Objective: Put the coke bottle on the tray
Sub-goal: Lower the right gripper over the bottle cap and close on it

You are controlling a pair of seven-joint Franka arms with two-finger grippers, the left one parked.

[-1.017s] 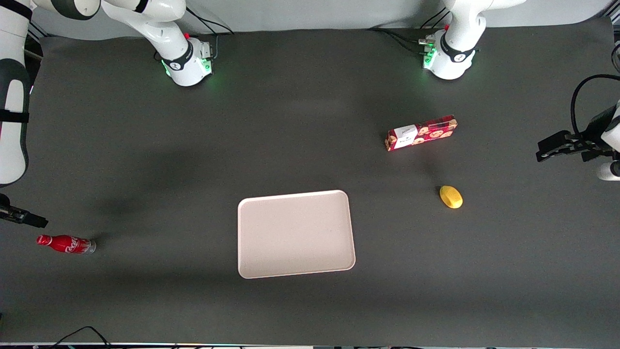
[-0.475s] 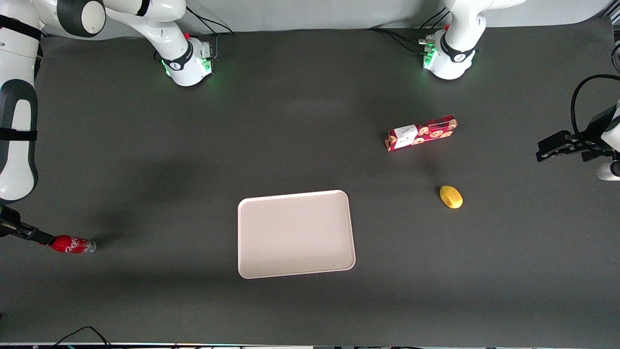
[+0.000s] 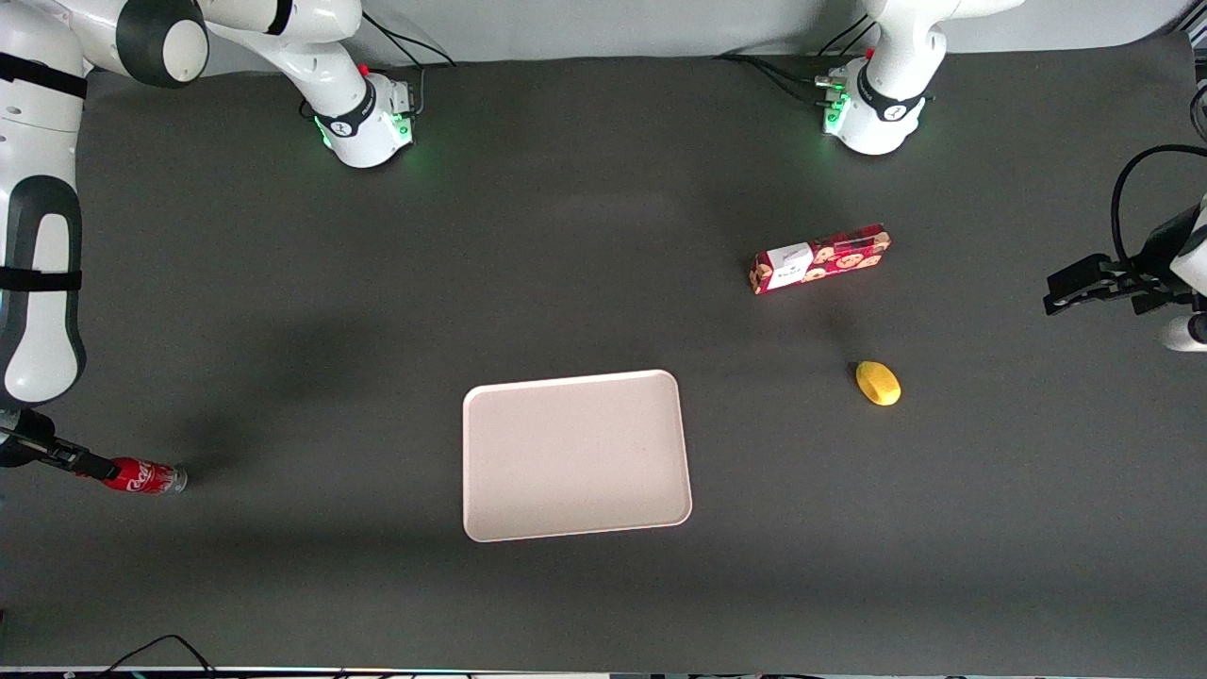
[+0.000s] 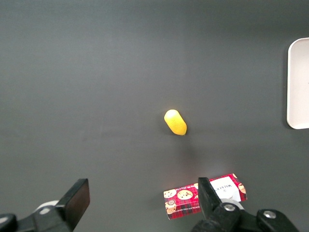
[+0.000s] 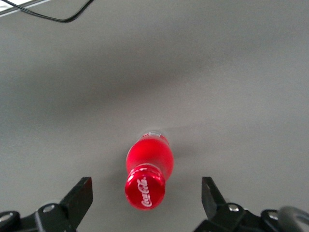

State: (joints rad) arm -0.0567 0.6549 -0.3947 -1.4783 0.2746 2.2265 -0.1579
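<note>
Pale pinkish-white, the tray [image 3: 576,455] lay flat on the dark grey table [image 3: 603,585], nearest the front camera among the things on it, with nothing resting on it. A little farther from that camera, well apart from the tray and toward the working arm's end of the table, the coke bottle [image 3: 143,476] stood upright, silvery base down on the table and red cap pointing up. The gripper [image 3: 83,462] sat high at the bottle's cap end; in the right wrist view its two dark fingers [image 5: 77,198] stood spread wide, one on either side of the cap, clear of the coke bottle [image 5: 147,169] and not touching it. Farther off, toward the parked arm's end, a small yellow lemon [image 3: 878,383] rested on the table, and just past it, farther still from the front camera, lay a red patterned biscuit box [image 3: 819,258] with a white label, apart from the lemon.
</note>
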